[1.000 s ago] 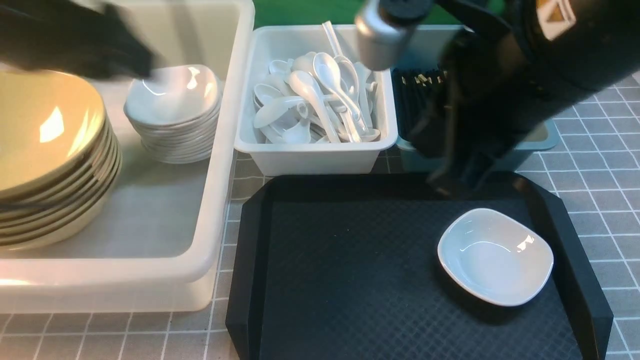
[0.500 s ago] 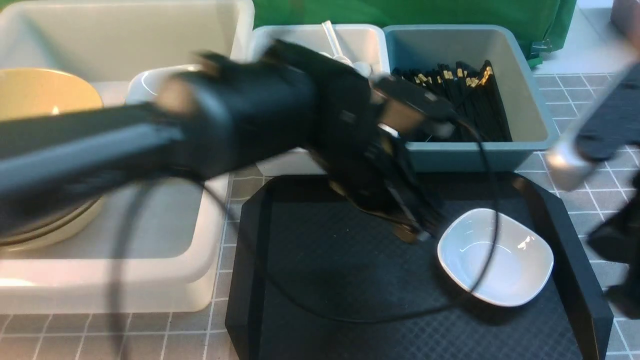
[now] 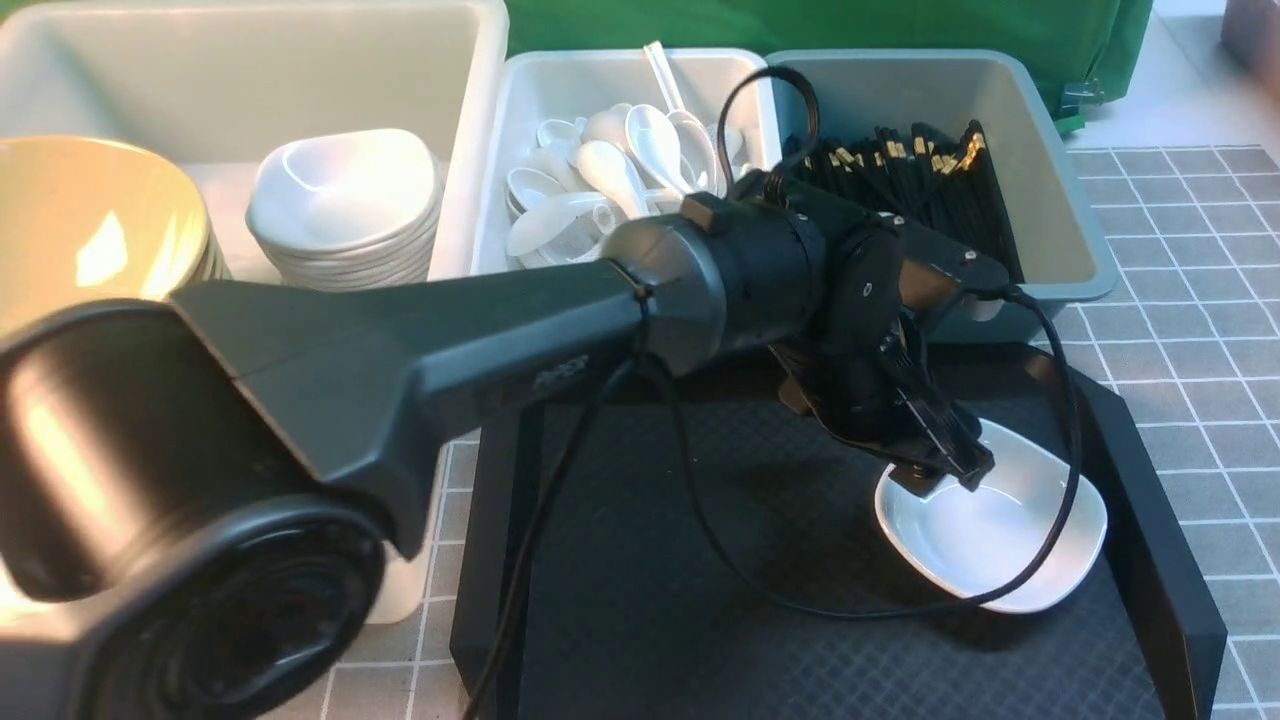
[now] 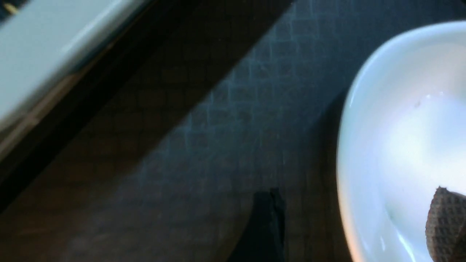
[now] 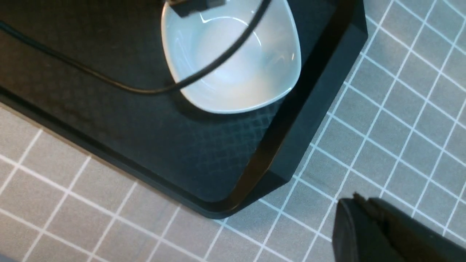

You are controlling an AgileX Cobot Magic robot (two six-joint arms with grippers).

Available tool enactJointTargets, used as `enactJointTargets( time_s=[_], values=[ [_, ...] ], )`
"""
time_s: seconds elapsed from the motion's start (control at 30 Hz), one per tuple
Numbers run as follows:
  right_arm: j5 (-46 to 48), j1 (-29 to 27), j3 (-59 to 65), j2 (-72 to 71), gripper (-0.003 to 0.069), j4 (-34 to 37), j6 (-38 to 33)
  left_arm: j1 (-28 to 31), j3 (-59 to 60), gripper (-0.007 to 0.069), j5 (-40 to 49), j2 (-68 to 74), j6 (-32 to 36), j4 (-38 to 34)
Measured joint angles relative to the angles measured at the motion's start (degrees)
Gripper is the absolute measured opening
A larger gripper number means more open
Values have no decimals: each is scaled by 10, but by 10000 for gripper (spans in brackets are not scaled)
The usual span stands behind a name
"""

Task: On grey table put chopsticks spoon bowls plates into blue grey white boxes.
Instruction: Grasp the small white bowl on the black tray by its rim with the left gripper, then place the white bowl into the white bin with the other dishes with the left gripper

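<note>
Front view first: the large tub (image 3: 470,150) on the left of the bench (image 3: 1180,340) holds a stack of olive-yellow bowls (image 3: 90,220) against its left side. Just beside them in the same tub is a pile of stacked plates (image 3: 345,200). The white box (image 3: 590,62) next to the tub is heaped with white spoons (image 3: 620,165). The blue-grey box (image 3: 1050,200), touching the white one on its right, carries a bundle of black chopsticks (image 3: 930,170), their gold bands at the far end. Behind the boxes hangs a green cloth (image 3: 800,25).

Nearer the camera lies the black tray (image 3: 700,600), with one lone plate (image 3: 1010,540) resting upright in its right half.

The left arm (image 3: 450,340) reaches across from the near left and blocks part of the tub, the white box's front wall and the tray's far edge. Its cable (image 3: 1060,480) loops over the lone plate. The left tool (image 3: 940,475) stands parted at that plate's far-left rim. In the left wrist view one pad (image 4: 446,222) sits inside the plate and the other finger (image 4: 267,218) is outside it over the tray, so the rim lies between them, ungripped.

In the right wrist view the right tool (image 5: 355,203) is closed and empty, above the bench near the tray's corner, apart from the plate.
</note>
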Motion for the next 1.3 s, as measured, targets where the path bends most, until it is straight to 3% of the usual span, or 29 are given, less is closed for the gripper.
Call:
enactJointTargets(
  time_s=[0.13, 0.2, 0.3, 0.37, 0.4, 0.43, 0.67, 0.8, 0.87, 0.97, 1.23, 1.3],
  values=[
    [-11, 0, 0, 0, 54, 0, 0, 0, -3, 479, -1, 15, 1, -21],
    [-19, 0, 0, 0, 55, 0, 0, 0, -3, 419, 4, 23, 7, -37],
    [-30, 0, 0, 0, 57, 0, 0, 0, -3, 276, 11, 25, 20, -46],
    [-38, -1, 0, 0, 57, 1, 0, 0, -3, 134, 15, 25, 30, -54],
    [-40, -1, 0, 0, 57, 1, 0, 0, -4, 122, 15, 25, 32, -55],
    [-43, -1, 0, 0, 58, 3, 0, 0, -8, 62, 18, 21, 41, -62],
    [-61, -3, -4, 1, 58, 40, -21, 32, -40, 3, 103, -33, 68, -50],
    [-61, -3, -47, 20, 58, 160, -110, 111, -57, 1, 133, -152, 75, -22],
    [-63, -3, -59, 28, 58, 185, -129, 131, -59, 1, 140, -182, 75, -19],
    [-79, 17, -103, 70, 58, 248, -178, 221, -59, 0, 167, -271, 75, -7],
    [-108, 175, -186, 196, 58, 268, -206, 444, 0, 0, 161, -343, 62, -16],
    [-108, 196, -197, 216, 58, 264, -207, 470, 20, 0, 149, -338, 61, -26]
  ],
)
